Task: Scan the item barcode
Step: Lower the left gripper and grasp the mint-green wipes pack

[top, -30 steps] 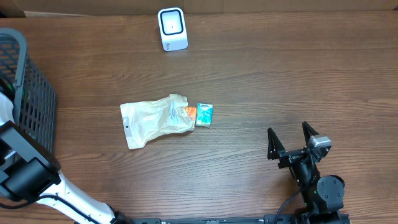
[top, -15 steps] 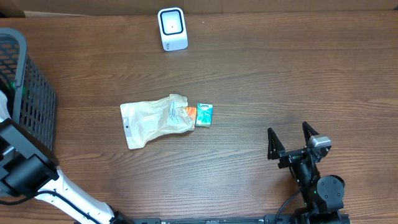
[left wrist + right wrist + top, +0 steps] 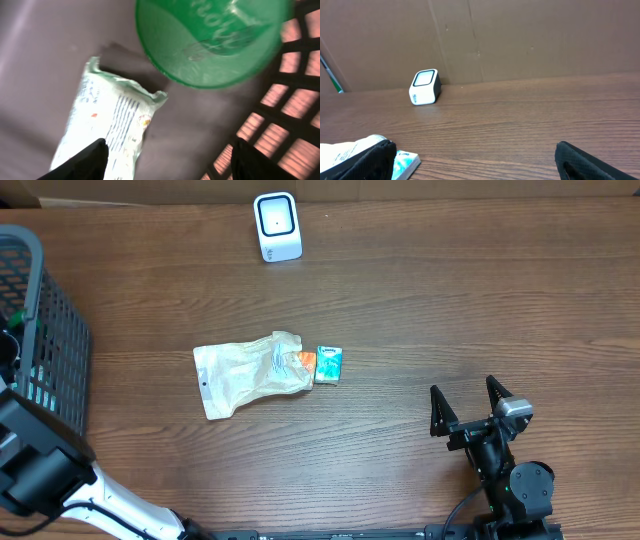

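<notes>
lying under left claw (image 3: 170,152): packet (image 3: 107,117)

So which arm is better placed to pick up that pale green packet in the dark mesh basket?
Left. The left tool hovers open right above the pale green plastic packet inside the dark mesh basket; the right tool sits open far across the wooden table.
</notes>
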Motion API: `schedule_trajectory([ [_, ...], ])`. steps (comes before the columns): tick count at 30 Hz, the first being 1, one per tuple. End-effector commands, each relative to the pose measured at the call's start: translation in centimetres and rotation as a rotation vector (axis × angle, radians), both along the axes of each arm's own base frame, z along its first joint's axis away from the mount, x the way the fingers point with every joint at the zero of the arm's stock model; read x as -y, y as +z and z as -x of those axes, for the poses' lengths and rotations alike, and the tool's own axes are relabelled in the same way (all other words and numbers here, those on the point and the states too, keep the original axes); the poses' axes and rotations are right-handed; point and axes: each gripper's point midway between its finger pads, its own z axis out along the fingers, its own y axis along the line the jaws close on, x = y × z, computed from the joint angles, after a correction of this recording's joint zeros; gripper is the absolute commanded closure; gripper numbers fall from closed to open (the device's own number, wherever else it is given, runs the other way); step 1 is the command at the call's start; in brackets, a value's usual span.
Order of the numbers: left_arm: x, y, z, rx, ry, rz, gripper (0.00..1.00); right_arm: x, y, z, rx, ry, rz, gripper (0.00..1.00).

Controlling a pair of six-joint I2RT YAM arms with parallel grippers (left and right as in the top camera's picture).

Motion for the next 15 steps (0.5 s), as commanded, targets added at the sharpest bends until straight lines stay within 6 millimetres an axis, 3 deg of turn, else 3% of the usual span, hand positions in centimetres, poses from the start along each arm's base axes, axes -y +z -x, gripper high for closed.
schedule_trajectory([
  [1, -1.6, 1.3, 1.8, -0.010, 0.109, -0.035, 0.35, 0.0, -0.2, 0.0, 0.002, 0.000, -0.003, 0.00],
  [6, -2.6, -0.4, 4.3, -0.038, 0.210, -0.002, 0.33, 0.0, -0.2, 0.0, 0.002, 0.000, -0.003, 0.00],
  [9, -3.2, -1.8, 5.6, -0.049, 0.238, 0.007, 0.23, 0.0, -0.2, 0.0, 0.002, 0.000, -0.003, 0.00],
  [12, -3.2, -3.3, 5.7, -0.031, 0.226, 0.016, 0.13, 0.0, -0.2, 0.0, 0.002, 0.000, -0.003, 0.00],
  [15, -2.8, -4.4, 5.2, -0.006, 0.184, 0.024, 0.14, 0.0, -0.2, 0.0, 0.002, 0.000, -0.003, 0.00],
])
